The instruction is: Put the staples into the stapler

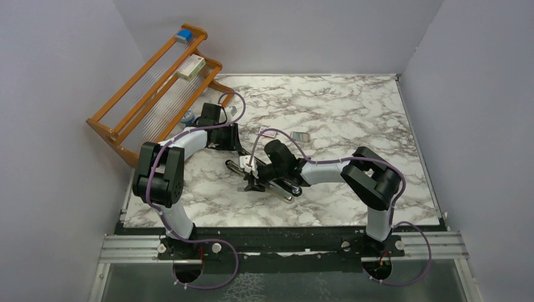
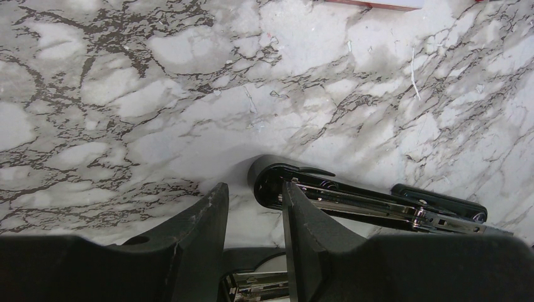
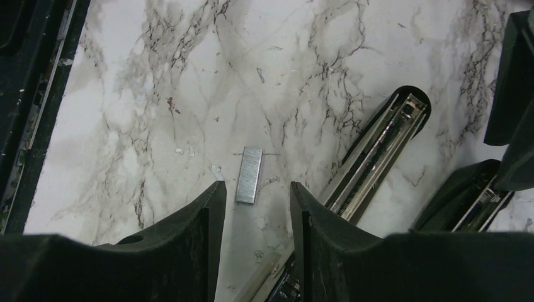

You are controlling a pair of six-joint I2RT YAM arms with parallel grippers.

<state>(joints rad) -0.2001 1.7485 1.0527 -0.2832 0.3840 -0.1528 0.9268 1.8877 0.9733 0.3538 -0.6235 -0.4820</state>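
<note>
marble table (image 1: 352, 113) fills my views, with a wooden rack (image 1: 151, 88) at its far left corner. the stapler (image 3: 378, 151) lies swung open near the middle, silver rail up. one strip of staples (image 3: 249, 175) lies flat just beside it. i see it between the tips of the right gripper (image 3: 256, 189), fingers apart, not touching it. the left gripper (image 2: 253, 189) sits at the stapler's rounded end, fingers apart — i cannot tell whether they pinch the metal low between them.

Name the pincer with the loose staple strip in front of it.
The right pincer: the staple strip lies just ahead of its gap. The left pincer faces the stapler.
</note>
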